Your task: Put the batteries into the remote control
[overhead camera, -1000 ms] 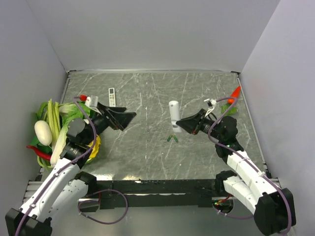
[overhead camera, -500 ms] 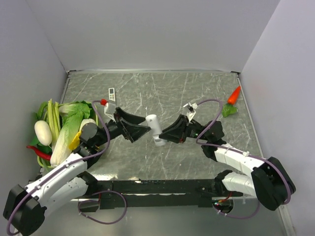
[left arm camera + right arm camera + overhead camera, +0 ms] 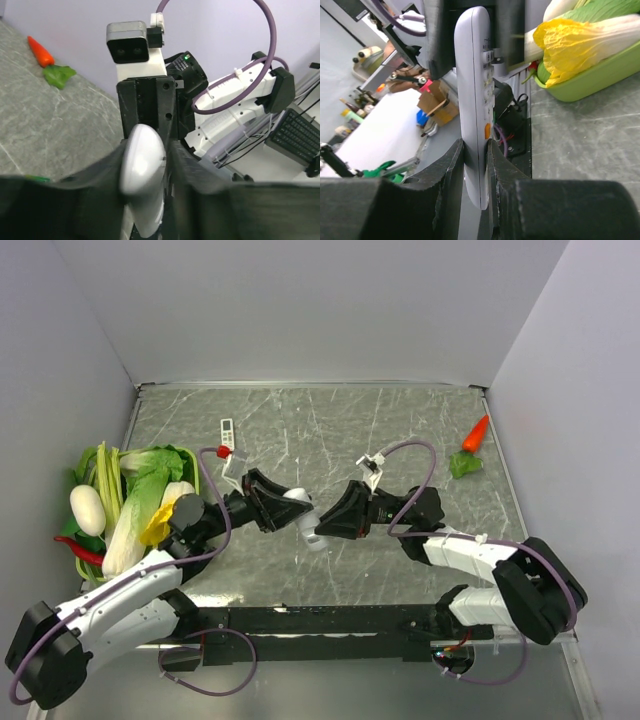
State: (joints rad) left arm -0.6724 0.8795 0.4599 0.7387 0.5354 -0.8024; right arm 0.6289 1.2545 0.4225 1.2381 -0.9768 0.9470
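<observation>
Just past the arm bases, over the middle of the worktop [image 3: 400,440] and somewhat towards its near edge, the two arms meet head-on with the remote control [image 3: 142,167] between them. The left gripper [image 3: 285,508] comes in from the left-hand side, and its fingers [image 3: 100,180] are closing around one end of the white bar. The right gripper [image 3: 335,522] faces it from the right-hand side and pinches the other end. In the right wrist view its two fingers [image 3: 452,170] clamp the remote control on both sides. A row of small buttons, one of them orange [image 3: 486,131], runs down one face of the bar. The remote control does not touch the worktop.

In the left wrist view a green sliver [image 3: 35,177] lies on the worktop just above the left finger; too little shows to tell what it is.

At the left edge sits a green tray [image 3: 190,455] piled with vegetables: a pale cabbage with a yellow leaf [image 3: 160,525], green stalks, a white egg-shaped piece [image 3: 87,510] and a red chilli [image 3: 75,552].

Further out, near the right edge, lie an orange carrot [image 3: 477,432] and a green leaf [image 3: 462,466] just beside it. Towards the far left corner a slim white remote with a dark screen [image 3: 227,432] lies flat on the worktop.
</observation>
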